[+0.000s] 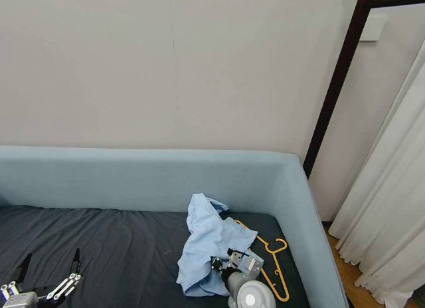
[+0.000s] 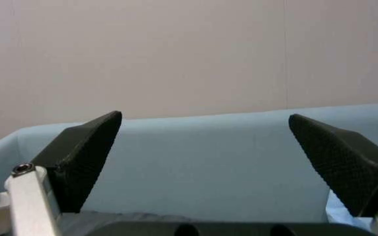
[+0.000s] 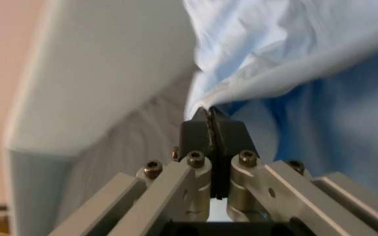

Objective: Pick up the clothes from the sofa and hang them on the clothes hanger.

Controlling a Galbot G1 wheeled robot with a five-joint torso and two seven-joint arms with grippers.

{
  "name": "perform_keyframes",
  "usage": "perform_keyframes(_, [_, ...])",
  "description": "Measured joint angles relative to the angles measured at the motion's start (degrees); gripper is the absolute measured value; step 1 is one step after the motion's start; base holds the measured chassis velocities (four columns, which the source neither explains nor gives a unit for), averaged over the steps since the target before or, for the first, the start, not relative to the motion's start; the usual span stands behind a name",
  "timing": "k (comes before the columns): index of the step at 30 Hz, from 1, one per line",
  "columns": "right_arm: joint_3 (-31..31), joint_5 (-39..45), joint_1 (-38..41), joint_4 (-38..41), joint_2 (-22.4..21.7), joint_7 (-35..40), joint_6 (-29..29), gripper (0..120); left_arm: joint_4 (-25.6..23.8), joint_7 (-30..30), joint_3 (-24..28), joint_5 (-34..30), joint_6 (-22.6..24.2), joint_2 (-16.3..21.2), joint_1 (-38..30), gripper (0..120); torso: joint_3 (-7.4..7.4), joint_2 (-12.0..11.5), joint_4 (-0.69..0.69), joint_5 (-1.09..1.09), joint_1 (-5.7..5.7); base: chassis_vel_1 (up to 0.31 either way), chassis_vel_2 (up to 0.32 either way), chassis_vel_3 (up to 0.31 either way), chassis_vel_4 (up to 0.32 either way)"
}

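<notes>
Right gripper (image 1: pixel 218 263), low at the near right of the scene, has its fingers pressed together on a fold of the light blue garment (image 1: pixel 207 245). In the right wrist view the two black fingertips (image 3: pixel 202 129) meet with a thin edge of the cloth (image 3: pixel 287 59) pinched between them. The right arm reaches forward from the near edge, its wrist above the dark seat cushion (image 1: pixel 119 245) and the gripper pointing to the left, into the garment.

The garment lies crumpled on the right part of the sofa (image 1: pixel 133 178), near the right armrest. An orange clothes hanger (image 1: pixel 268 244) lies flat on the cushion just to its right, partly tucked under the cloth.

Left gripper (image 1: pixel 48 276) hovers low at the near left, above the cushion and well apart from the garment. Its fingers (image 2: pixel 84 157) are spread wide, nothing between them, and they point toward the sofa's backrest (image 2: pixel 202 167).

A plain wall (image 1: pixel 166 62) rises behind the sofa. A dark post (image 1: pixel 335 82) and a white curtain (image 1: pixel 392 208) stand to the right.
</notes>
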Motion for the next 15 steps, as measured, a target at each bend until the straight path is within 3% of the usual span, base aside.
perform_keyframes(5, [0.2, 0.9, -0.4, 3.8, -1.8, -1.6, 2.3, 0, 0.0, -0.1, 0.3, 0.0, 0.0, 0.1, -0.4, 100, 0.0, 0.0, 0.0, -0.01, 0.0, 0.0, 0.0, 0.0, 0.0])
perform_keyframes(15, [2.6, 5.9, 1.7, 24.5, -13.5, -14.2, 14.1, 0, 1.2, -0.3, 2.5, -0.3, -0.1, 1.3, -2.8, 100, 0.0, 0.0, -0.01, 0.0, 0.0, 0.0, 0.0, 0.0, 0.0])
